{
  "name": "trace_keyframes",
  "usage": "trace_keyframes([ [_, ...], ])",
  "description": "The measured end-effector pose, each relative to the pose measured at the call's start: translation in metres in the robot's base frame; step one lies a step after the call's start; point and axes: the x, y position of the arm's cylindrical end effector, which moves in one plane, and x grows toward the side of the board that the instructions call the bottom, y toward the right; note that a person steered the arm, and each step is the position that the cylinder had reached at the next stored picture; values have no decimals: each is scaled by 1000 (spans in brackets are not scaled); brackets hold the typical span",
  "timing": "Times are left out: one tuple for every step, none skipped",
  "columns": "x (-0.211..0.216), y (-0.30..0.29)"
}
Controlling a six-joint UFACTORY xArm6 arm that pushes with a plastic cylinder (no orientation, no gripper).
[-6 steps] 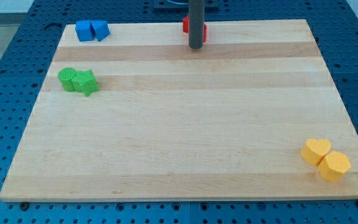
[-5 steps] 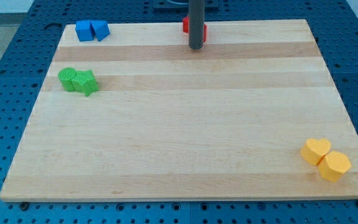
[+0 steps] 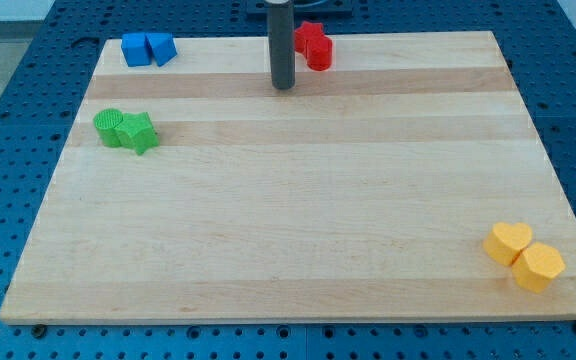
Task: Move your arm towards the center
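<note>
Two red blocks [image 3: 314, 44] now uncovered: my tip [image 3: 284, 86] slid view-left and slightly down, sits just left of them, apart. Rod tool, no jaws to tell. Tabletop [image 3: 288, 200] center still well below.

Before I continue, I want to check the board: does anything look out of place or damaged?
Nothing stands out. The blue, red, green and yellow blocks sit in neat pairs; my tip stands left of the red ones.
</note>
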Motion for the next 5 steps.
trace_keyframes([
  [4, -3],
  [4, -3],
  [16, -2],
  [28, -2],
  [37, -2],
])
